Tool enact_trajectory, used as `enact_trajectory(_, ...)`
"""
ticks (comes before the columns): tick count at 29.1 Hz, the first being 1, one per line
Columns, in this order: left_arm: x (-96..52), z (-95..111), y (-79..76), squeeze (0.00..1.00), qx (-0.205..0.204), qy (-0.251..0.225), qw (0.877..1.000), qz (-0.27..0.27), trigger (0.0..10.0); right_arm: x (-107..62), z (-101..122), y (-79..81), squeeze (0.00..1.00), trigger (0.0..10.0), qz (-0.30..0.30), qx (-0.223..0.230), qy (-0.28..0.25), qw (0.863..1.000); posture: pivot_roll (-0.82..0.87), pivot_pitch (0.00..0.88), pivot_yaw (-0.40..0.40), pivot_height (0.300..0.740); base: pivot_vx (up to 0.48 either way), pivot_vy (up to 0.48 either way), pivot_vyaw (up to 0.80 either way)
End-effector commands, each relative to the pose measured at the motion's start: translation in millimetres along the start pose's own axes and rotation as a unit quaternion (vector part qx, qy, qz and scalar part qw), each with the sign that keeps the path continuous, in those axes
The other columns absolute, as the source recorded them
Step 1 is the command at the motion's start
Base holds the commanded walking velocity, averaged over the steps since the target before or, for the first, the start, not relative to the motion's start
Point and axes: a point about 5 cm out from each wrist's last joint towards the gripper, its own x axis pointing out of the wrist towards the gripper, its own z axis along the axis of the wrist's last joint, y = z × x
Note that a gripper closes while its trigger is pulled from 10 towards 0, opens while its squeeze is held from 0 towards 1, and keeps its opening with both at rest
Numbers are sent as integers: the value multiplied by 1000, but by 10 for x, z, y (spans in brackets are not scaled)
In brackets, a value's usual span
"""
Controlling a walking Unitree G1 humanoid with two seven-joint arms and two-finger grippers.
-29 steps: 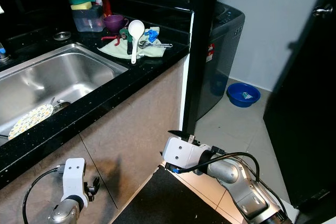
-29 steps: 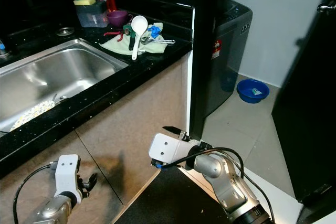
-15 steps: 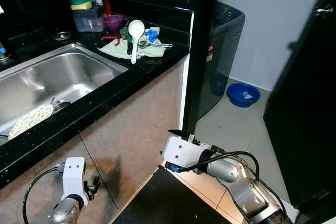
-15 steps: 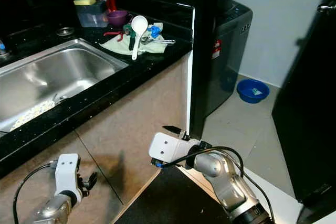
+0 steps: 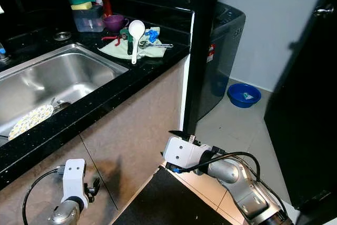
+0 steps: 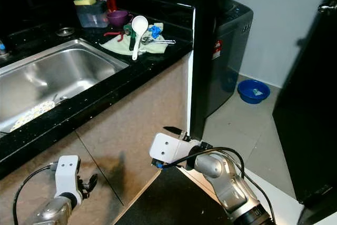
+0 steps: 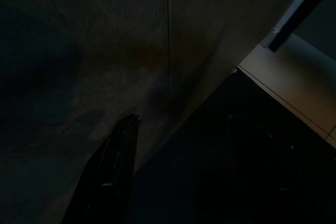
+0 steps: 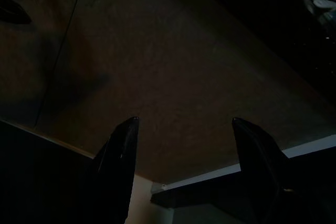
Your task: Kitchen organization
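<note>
Black granite countertop [image 5: 131, 80] runs along a steel sink [image 5: 58, 77] holding a patterned plate [image 5: 29, 120]. Beyond the basin, a white rice paddle [image 5: 135, 38] lies across a pale green cloth [image 5: 124, 50] among small utensils, near a purple bowl [image 5: 114, 22]. Both arms hang low before the cabinet front: left gripper [image 7: 181, 169] and right gripper [image 8: 184, 166] each have fingers spread apart, holding nothing.

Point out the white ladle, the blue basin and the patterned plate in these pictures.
White ladle [image 5: 136, 29]: left eye view, on its bowl.
Blue basin [image 5: 234, 98]: left eye view, on its near rim.
Patterned plate [image 5: 29, 120]: left eye view, on its speckled face.
</note>
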Motion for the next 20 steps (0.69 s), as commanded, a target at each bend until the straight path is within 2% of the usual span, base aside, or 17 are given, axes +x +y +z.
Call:
enact_trajectory(1, -7, -28, -1, 0, 2, 8, 1000, 0, 10000, 13, -17, -6, 0, 10000, 2, 5, 3, 1000, -35, 0, 24, 740, 0, 0, 0)
enact_trajectory(20, -4, -10, 9, 0, 3, 6, 1000, 1, 10000, 6, 12, -35, 0, 10000, 2, 5, 1, 1000, -35, 0, 27, 740, 0, 0, 0)
